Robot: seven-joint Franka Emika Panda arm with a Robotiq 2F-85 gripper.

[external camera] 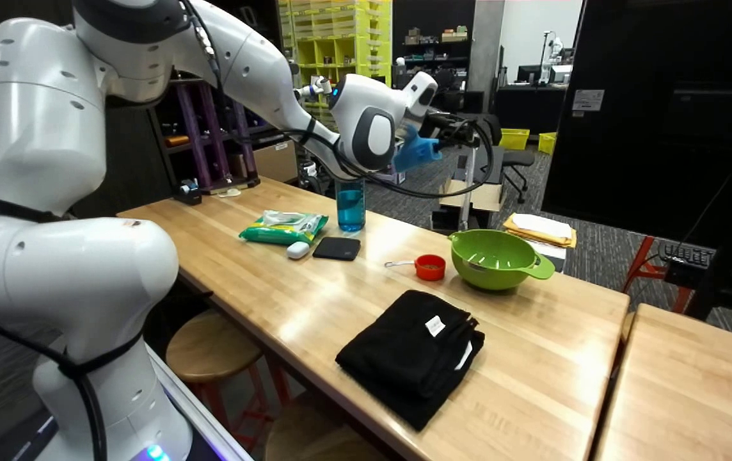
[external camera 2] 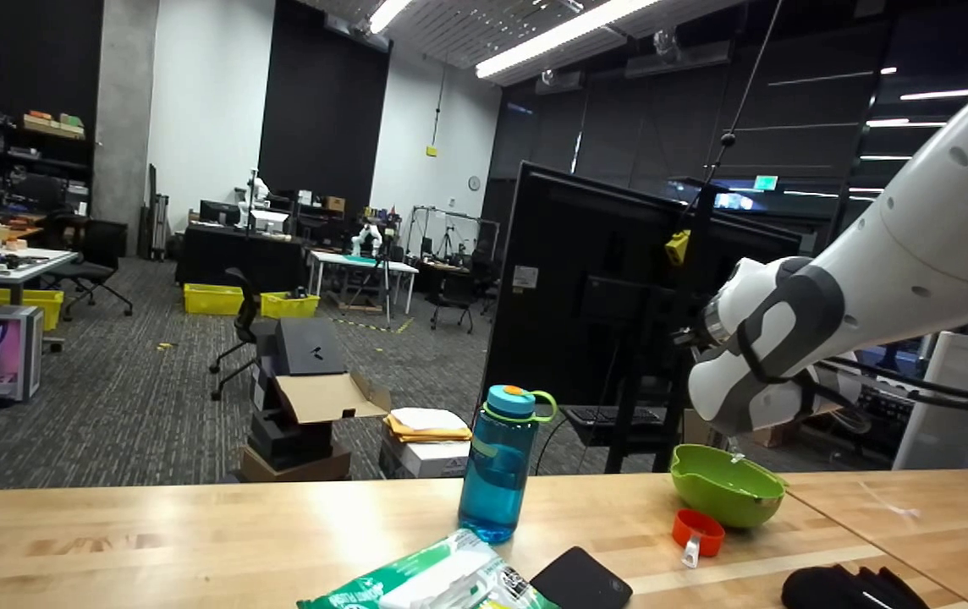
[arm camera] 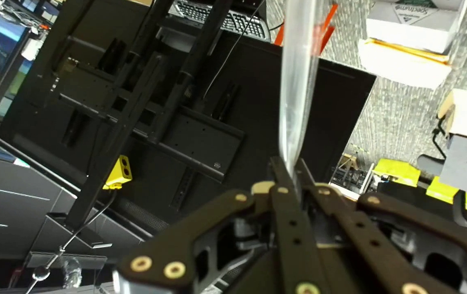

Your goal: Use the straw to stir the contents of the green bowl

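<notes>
Straw point(arm camera: 296, 90): translucent, extends down from pincer point(arm camera: 293, 169). Pincer: jaws nearly tog., clamped on straw. Green bowl point(external camera: 487, 276): below pincer, upright on table point(external camera: 289, 282); straw/bowl contact can't be told. Arm point(external camera: 257, 73): elbow high, forearm sloping down twd pincer. Red cup point(external camera: 430, 270): also below pincer, just beside bowl. Black cloth point(external camera: 404, 358): folded, lower than pincer, same table.

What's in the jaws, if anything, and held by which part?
The translucent straw, pinched near its upper end; the rest hangs below.
</notes>
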